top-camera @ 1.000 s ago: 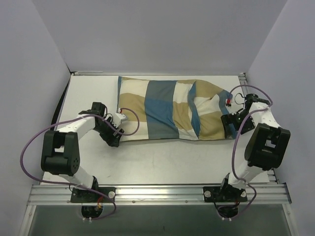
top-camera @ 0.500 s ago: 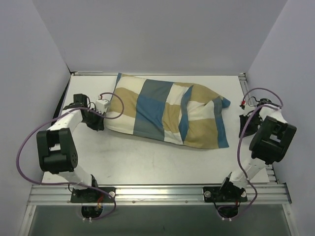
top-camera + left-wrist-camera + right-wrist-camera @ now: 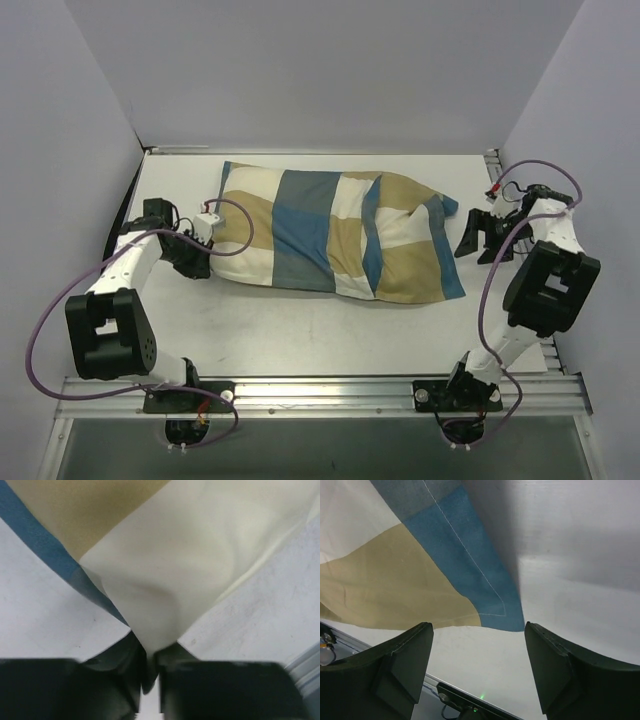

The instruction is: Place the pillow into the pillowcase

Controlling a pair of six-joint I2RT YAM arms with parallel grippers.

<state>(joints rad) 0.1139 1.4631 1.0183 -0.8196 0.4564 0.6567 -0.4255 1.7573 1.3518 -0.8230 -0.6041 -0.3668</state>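
Note:
The blue, tan and white checked pillowcase [image 3: 335, 232] lies bulging across the middle of the table, its open right end [image 3: 445, 250] loose and wrinkled. The pillow itself is hidden from view. My left gripper [image 3: 203, 252] is at the pillowcase's near left corner. In the left wrist view that gripper [image 3: 150, 662] is shut on a pinched fold of white pillowcase cloth [image 3: 165, 575]. My right gripper [image 3: 478, 236] hangs open just off the right end, touching nothing. In the right wrist view its fingers [image 3: 397, 672] spread wide, and the blue corner of the pillowcase [image 3: 470, 575] lies ahead of the gripper [image 3: 477, 667].
Grey walls close in the table [image 3: 300, 330] on the left, back and right. A metal rail [image 3: 320, 392] runs along the near edge with both arm bases on it. Purple cables [image 3: 45, 310] loop beside each arm.
The pillowcase has slid left. My left gripper shut on its corner and pulled leftward. My right gripper drew away from the right end and now stands open.

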